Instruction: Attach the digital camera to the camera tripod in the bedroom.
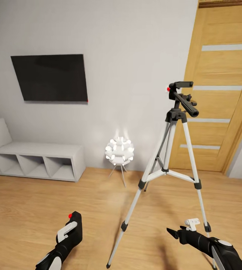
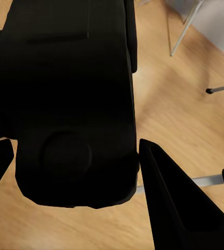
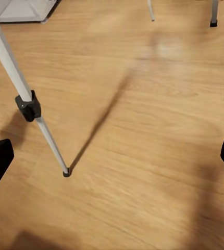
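My left gripper [image 1: 73,222] clamps the digital camera [image 2: 73,104]; I'd lift it squarely onto the camera tripod [image 1: 181,98] head, right gripper [image 3: 112,156] wide, empty.

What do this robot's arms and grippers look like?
Both arms are black with white panels near the wrists. The left gripper carries a white clip-like piece; the right gripper has a small white bracket beside it. The fingers are plain black, tapering wedges. No cables show.
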